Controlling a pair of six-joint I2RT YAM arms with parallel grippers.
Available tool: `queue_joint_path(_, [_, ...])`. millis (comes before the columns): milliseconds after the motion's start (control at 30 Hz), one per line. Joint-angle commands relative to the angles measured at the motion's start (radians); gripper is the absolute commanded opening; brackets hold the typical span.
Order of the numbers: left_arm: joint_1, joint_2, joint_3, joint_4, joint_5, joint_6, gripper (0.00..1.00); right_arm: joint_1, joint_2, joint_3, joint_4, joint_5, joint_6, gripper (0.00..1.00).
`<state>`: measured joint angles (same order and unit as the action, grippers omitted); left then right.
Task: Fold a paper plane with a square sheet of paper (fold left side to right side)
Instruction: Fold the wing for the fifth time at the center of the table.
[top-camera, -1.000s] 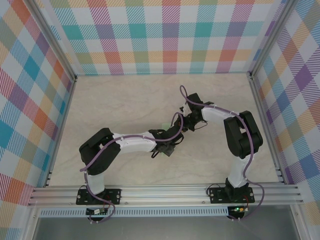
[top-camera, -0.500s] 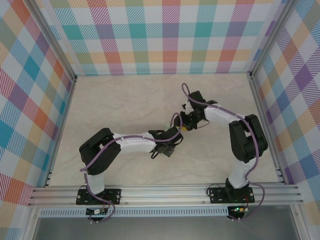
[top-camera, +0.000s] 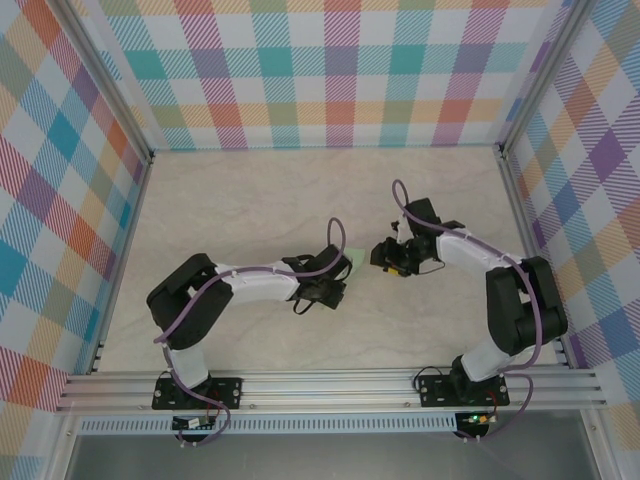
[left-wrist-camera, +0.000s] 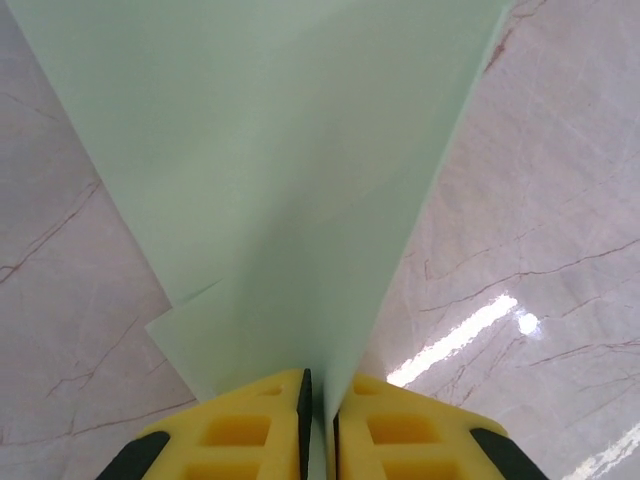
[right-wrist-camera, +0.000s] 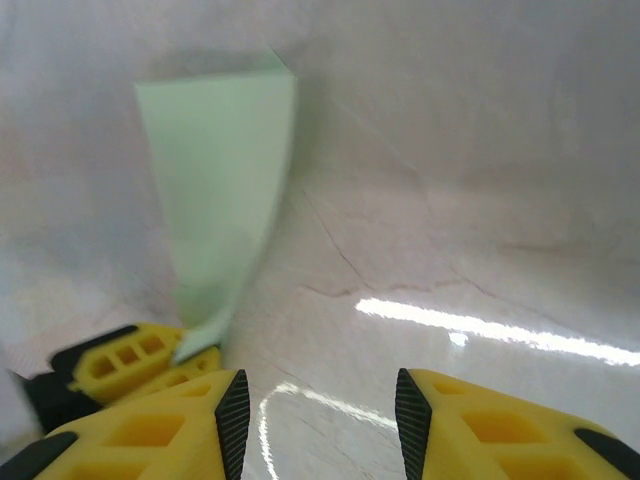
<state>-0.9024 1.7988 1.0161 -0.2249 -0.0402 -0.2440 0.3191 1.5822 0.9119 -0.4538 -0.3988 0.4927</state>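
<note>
L gripper (top-camera: 338, 282) meets folded green paper (top-camera: 354, 262) at its near edge; R gripper (top-camera: 384, 256) moves just right of paper, apart, above marble table (top-camera: 250, 210).

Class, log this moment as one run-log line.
left claw: shut on folded pale green paper | right claw: open, empty

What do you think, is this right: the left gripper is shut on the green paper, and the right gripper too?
Only the left gripper is shut on the green paper. The right gripper is open, its jaws apart over the table, off the paper, as the right wrist view shows.
</note>
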Motion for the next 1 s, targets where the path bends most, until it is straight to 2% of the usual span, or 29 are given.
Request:
queue_joint_path(0, [0.033,-0.042,-0.047,0.059,0.071,-0.034,0.14,0.018,-0.008,-0.042,0.113,-0.088,0.025,0.45])
queue_joint_path(267, [0.066,-0.080,-0.093,0.108,0.104,-0.057,0.13,0.119,0.101,-0.031,0.278,-0.089,0.145,0.46])
queue_joint_path(500, [0.070,-0.082,-0.100,0.119,0.115,-0.059,0.13,0.143,0.160,0.010,0.297,-0.065,0.175,0.40])
queue_joint_path(967, [0.074,-0.082,-0.104,0.131,0.125,-0.059,0.13,0.175,0.223,0.052,0.356,-0.088,0.201,0.42])
